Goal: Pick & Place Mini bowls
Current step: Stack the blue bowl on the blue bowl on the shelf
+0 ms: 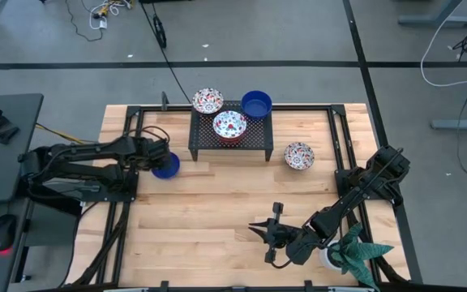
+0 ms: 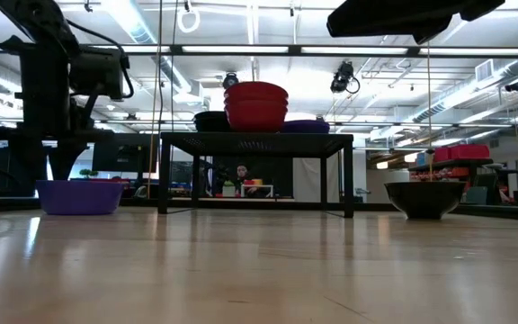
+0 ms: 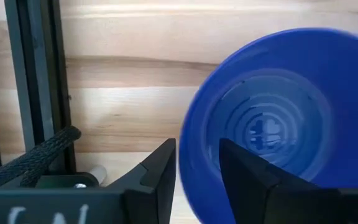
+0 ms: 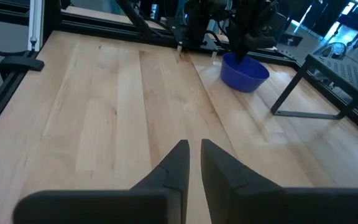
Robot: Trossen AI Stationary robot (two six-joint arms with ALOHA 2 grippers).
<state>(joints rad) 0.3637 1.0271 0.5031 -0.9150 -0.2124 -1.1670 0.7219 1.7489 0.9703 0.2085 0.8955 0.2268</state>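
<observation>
2 blue bowls, several red-and-blue floral bowls

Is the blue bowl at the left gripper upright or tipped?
Upright: the blue bowl sits flat on the table, mouth up, left gripper straddling its rim.

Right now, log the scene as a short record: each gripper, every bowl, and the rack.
left gripper: jaws part open over the rim of a blue bowl, on the table left of the rack
right gripper: idle near the front edge, jaws nearly together, holding nothing
rack: holds a stack of floral bowls in the middle
rack's far edge: another floral bowl and second blue bowl
right of rack: another floral bowl on the table
</observation>
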